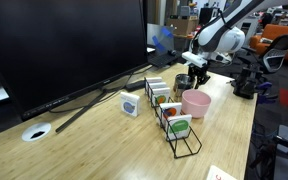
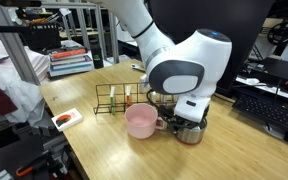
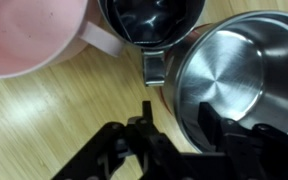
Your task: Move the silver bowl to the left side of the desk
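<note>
The silver bowl [image 3: 239, 70] is a shiny round steel bowl, standing on the desk [image 3: 44, 120] at the right of the wrist view. My gripper [image 3: 179, 118] is open and straddles its rim, with one finger outside over the wood and the other inside the bowl. The outer finger is apart from the wall. In an exterior view the bowl [image 2: 191, 131] shows just below the gripper [image 2: 190, 116], on the desk [image 2: 104, 150]. In the other exterior view the gripper [image 1: 197, 76] is down behind the pink bowl and the silver bowl is mostly hidden.
A pink bowl [image 3: 29, 35] [image 2: 141, 121] [image 1: 195, 102] stands right beside the silver bowl. A dark metal cup [image 3: 152, 20] sits behind them. A wire rack [image 1: 174, 125] [image 2: 119, 97], a big monitor [image 1: 64, 45], the grommet hole [image 1: 36, 131] and a keyboard [image 2: 269, 110] are nearby.
</note>
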Controlling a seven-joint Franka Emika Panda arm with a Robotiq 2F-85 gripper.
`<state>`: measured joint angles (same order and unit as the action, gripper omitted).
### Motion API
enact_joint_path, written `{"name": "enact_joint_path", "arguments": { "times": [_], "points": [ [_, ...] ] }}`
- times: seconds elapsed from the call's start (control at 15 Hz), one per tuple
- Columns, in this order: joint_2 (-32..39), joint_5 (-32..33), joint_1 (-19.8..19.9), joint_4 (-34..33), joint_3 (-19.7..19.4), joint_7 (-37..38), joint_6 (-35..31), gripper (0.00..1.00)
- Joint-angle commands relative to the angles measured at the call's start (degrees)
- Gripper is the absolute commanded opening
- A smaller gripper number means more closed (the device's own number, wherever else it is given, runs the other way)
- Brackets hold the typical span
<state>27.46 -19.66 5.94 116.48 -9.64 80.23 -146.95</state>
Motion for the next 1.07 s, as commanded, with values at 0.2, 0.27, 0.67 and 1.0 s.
{"name": "enact_joint_path", "arguments": {
  "times": [0.2, 0.27, 0.67, 1.0],
  "points": [
    [0.22, -0.94, 1.05, -1.34, 0.82, -2.19, 1.06, 0.02],
    [0.04, -1.07, 1.10, -1.27, 0.91, -2.39, 1.03, 0.00],
    [-2.65, -1.31, 1.08, -0.52, 0.89, -2.93, -0.35, 0.02],
    [-9.38, -0.36, 0.00, 2.15, 0.71, -3.28, -2.23, 0.02]
  ]
}}
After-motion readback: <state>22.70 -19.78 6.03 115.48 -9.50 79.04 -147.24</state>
